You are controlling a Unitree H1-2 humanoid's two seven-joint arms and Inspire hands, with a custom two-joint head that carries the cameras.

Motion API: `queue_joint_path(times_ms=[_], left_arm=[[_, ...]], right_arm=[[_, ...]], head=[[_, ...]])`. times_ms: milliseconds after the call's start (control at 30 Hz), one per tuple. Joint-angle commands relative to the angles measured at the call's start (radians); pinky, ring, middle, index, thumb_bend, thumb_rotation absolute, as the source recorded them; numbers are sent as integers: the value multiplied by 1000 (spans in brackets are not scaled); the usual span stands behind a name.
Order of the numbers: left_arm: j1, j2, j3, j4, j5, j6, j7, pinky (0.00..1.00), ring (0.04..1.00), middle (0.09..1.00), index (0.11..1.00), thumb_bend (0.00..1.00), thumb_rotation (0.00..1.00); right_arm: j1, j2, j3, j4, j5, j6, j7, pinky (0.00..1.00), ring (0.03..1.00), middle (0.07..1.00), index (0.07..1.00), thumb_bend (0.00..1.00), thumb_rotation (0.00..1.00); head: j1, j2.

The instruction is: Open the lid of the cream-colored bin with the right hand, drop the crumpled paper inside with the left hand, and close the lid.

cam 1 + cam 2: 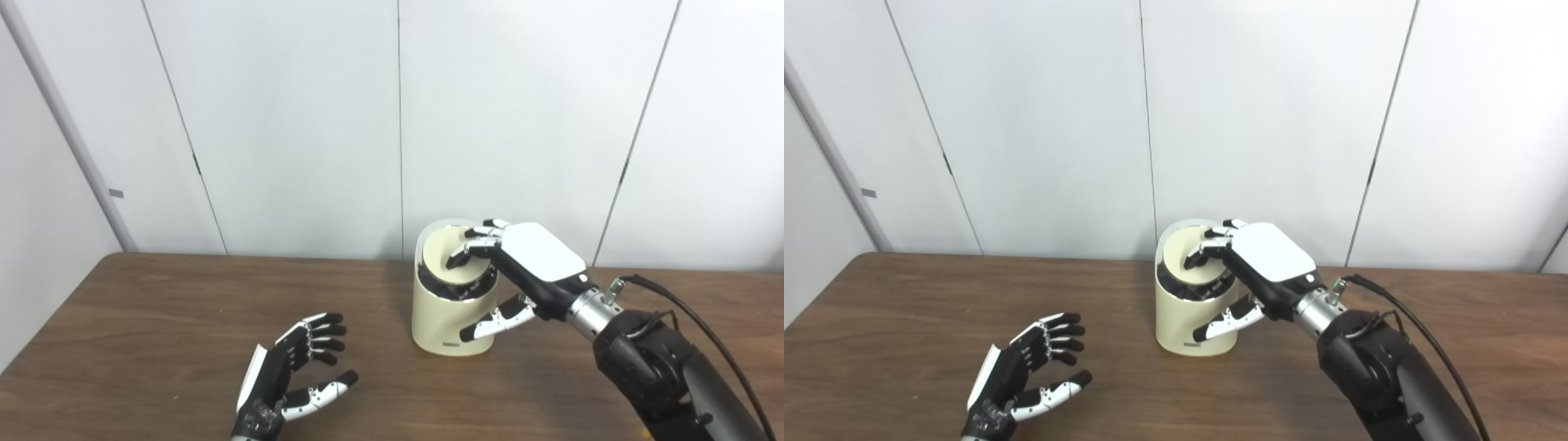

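Note:
The cream-colored bin (444, 321) stands on the wooden table (153, 318), just right of the middle. Its round lid (436, 256) sits tilted inside the rim, and a dark gap shows along the lid's front edge. My right hand (534, 257) reaches over the bin from the right. Its fingertips (460, 258) rest on top of the lid, while the thumb hangs apart in front of the bin's wall. My left hand (294, 367) hovers low over the table at the front left, palm turned right, fingers spread and empty. No crumpled paper shows in either view.
White wall panels (1041, 122) rise directly behind the table's far edge, close behind the bin. A black cable (704, 331) loops off my right forearm. Bare wood lies between my left hand and the bin.

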Motion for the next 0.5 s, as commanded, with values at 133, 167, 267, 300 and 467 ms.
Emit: queue_joint_path(times_ms=[133,167,267,300,467], left_arm=[[9,-9,-2,-31,-1,4,6,569,652,718,756,650,0],[9,-9,-2,-32,1,5,6,571,653,718,756,652,1],[12,-9,-1,-37,4,8,8,577,654,718,756,651,0],[14,-10,-1,-41,5,12,8,578,655,718,756,651,0],[19,-11,0,-55,-5,26,3,567,652,719,752,654,0]], right_arm=[[-24,-13,10,-12,-18,-48,-1,923,865,682,680,761,427],[-24,-15,13,-10,-23,-54,-3,918,861,679,678,768,423],[-22,-24,25,-5,-51,-73,-8,912,855,668,671,774,400],[-22,-28,29,-3,-64,-81,-13,912,854,666,669,776,398],[-25,-55,62,-1,-181,-110,-35,940,857,664,656,766,418]], head=[[2,11],[2,11],[2,16],[2,20],[5,26]])
